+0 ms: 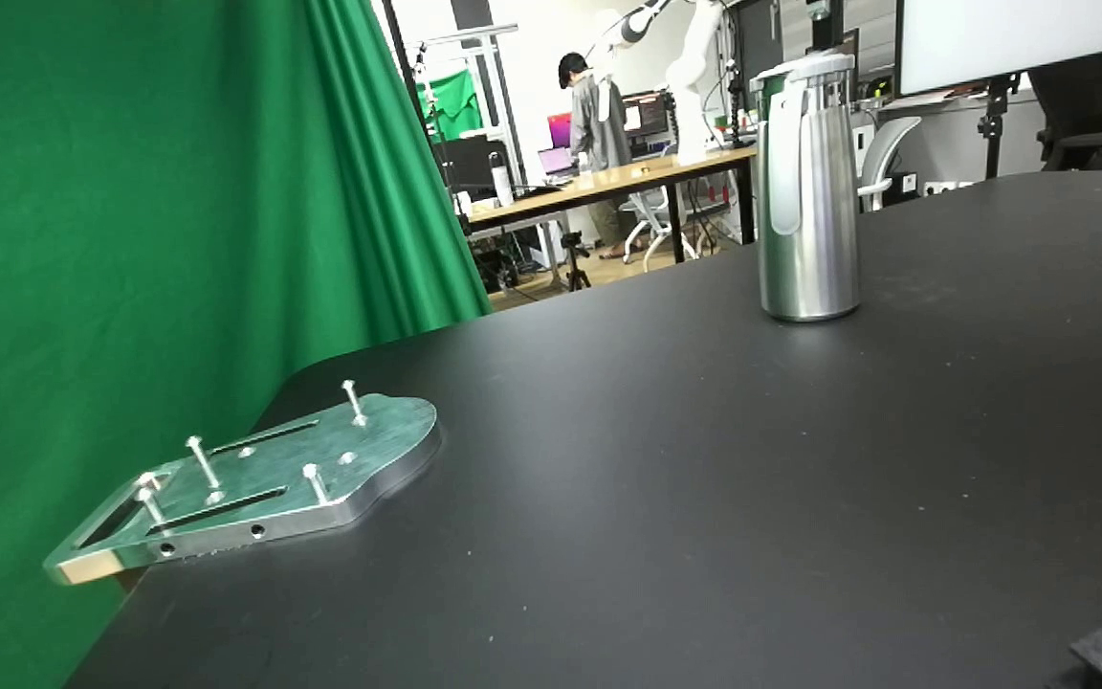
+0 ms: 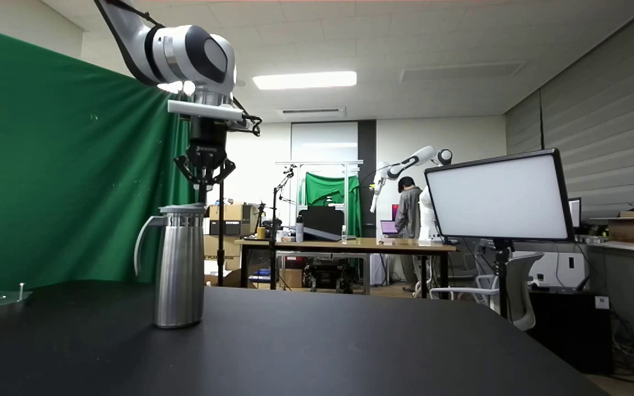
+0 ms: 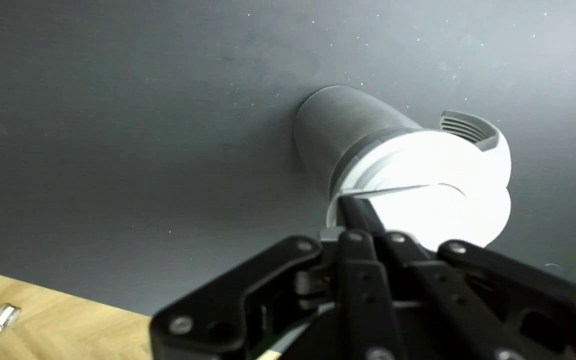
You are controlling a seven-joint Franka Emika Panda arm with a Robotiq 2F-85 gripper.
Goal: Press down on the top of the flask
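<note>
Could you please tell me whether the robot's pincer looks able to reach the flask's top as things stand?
Probably yes: the shut pincer points down toward the lid of the upright flask, with nothing visible in the way; whether they touch, I cannot tell.

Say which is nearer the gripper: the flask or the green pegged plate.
The steel flask: the gripper is right at its lid, while the pegged plate lies well apart.

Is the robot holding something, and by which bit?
Nothing: the black, two-fingered gripper is shut, empty, near the pale lid of the tall, cylindrical, shiny steel flask.
</note>
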